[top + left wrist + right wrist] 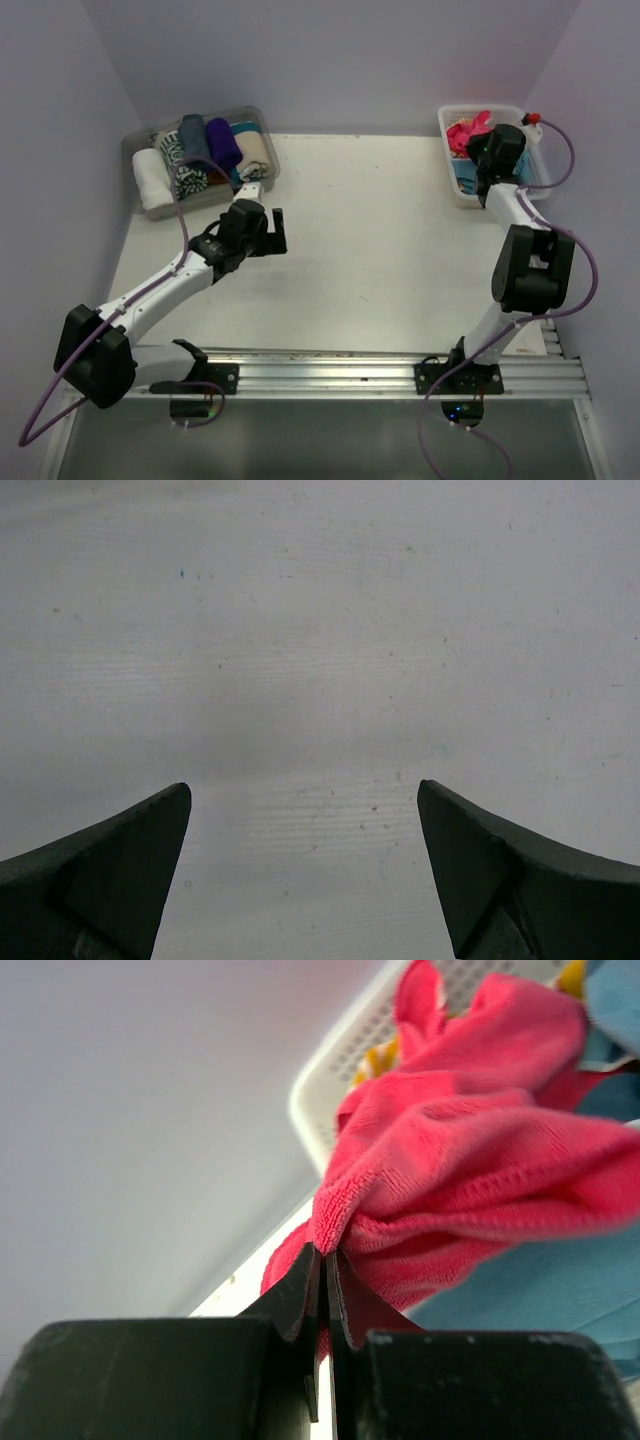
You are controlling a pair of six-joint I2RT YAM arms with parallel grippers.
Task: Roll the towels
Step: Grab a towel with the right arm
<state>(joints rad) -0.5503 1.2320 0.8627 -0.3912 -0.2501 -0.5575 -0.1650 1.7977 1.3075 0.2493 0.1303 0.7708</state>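
Right gripper (322,1260) fingers pinched tight on a fold of the hot pink towel (470,1160), which bunches just ahead of them; light blue towel (540,1300) under it, white basket (330,1080) beyond. I see left gripper (303,785) spread wide, holding nothing, table (320,630) below.

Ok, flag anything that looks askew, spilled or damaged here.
Nothing stands out. The hot pink towel lies bunched in the white basket, a fold pinched in the right fingers. The rolled towels sit side by side in the clear tray.
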